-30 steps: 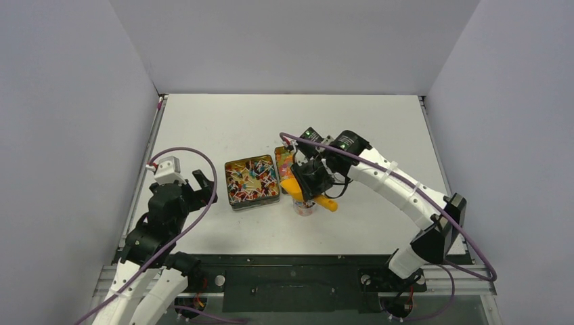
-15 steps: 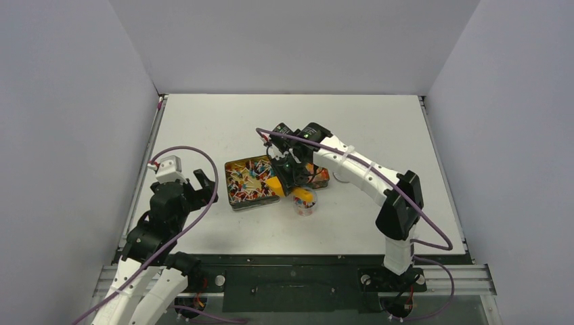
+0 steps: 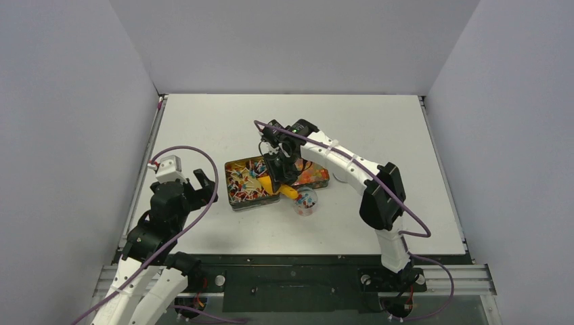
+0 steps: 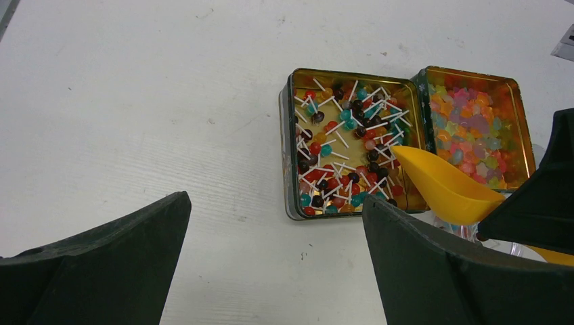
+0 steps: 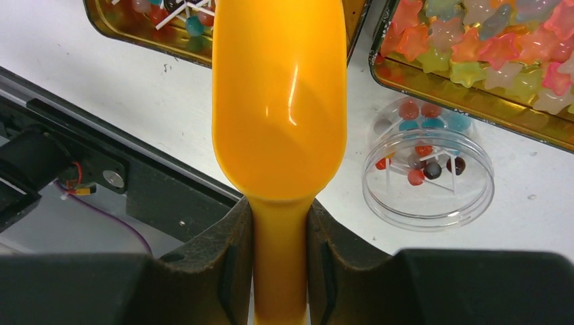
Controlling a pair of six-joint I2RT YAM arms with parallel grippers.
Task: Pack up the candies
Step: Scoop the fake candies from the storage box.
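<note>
Left arm (image 3: 159,217): folded back at the table's near left corner, well apart from the tins.
Left gripper (image 4: 274,203): jaws spread wide with nothing between them, aimed across the bare white table (image 3: 223,122) toward the tins.
Lollipop tin (image 4: 287,156): square gold-lined tin with its lid off, lying flat at the middle of the table, touching or just beside the second tin on its right (no gap shows between them in the left wrist view).
Lollipops (image 4: 342,145): most of them lie loose in this tin, small ball heads in red, teal, orange and dark on thin white sticks, heaped in all directions.
Orange scoop (image 5: 279,101): held low over the near right corner of the lollipop tin, with its mouth toward the lollipops and its handle pointing back. It is empty.
Right gripper (image 5: 279,230): clamped on the scoop's narrow handle, one black finger on each side.
Right arm (image 3: 352,166): stretched from its base on the right, reaching over to the tins.
Clear round cup (image 5: 428,210): standing upright on the table just in front of the two tins, to the right of the scoop, with a few lollipops (image 5: 423,159) at its bottom.
Jelly tin (image 5: 467,101): the right-hand tin, also without a lid.
Star-shaped jellies (image 5: 474,40): these fill that tin, in translucent orange, yellow, pink and green.
</note>
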